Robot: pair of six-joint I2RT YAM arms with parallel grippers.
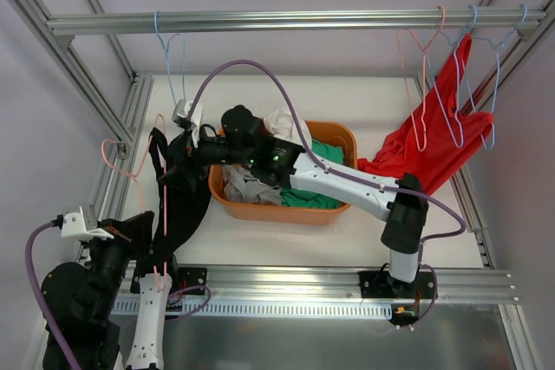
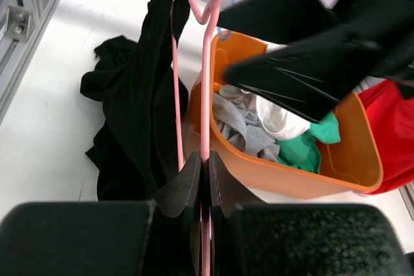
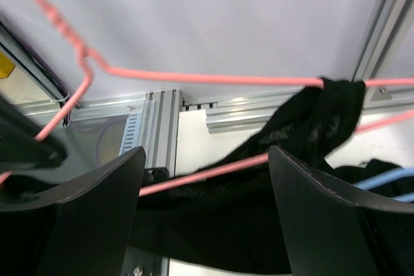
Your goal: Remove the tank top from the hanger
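Tank top [image 3: 317,121] on hanger [image 3: 213,77], before right gripper [image 3: 206,159]

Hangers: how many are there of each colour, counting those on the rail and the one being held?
Pink hangers: 2
Blue hangers: 3
Total: 5
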